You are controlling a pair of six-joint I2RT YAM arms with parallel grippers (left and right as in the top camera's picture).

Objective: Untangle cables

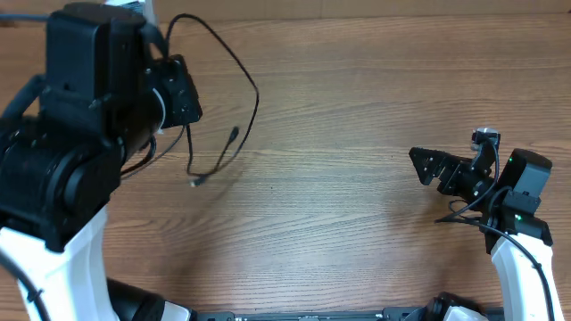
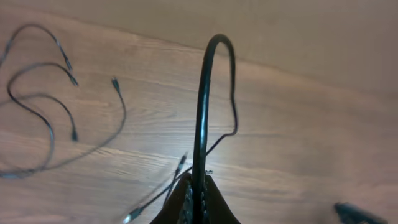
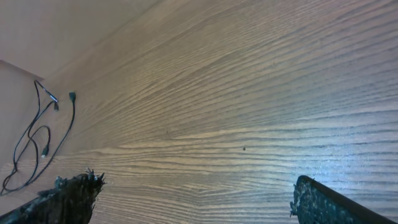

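The left fingers [image 2: 188, 198] are shut on a held cable [image 2: 201, 106]. It rises from them in a tall loop, then drops to the surface [image 1: 357, 250] and trails off beyond them. The right fingers [image 1: 428, 166] are spread wide and hold nothing. They sit well away from the left fingers, across bare wood.

The cable is thin, black and light. It is soft enough to sag, yet springy enough to hold that arch by itself, so I expect it to swing and drag its tail instead of lifting cleanly. The jacket looks smooth and could slip through a light pinch. A firm grip on the cord just behind a plug end [image 1: 234, 135] looks the safer hold for drawing a strand out. The small connector itself could bend.

There are two arms and one surface. One cable is in the left fingers. In the left wrist view, loose cables [image 2: 43, 121] lie in overlapping curves to one side of those fingers, not touching them. There are at least two, but they cross and run off the frame edge, so the full number cannot be told. About six plug ends show in that view, which fits three cords or so. Two plug ends show from overhead, both just past the left fingers.
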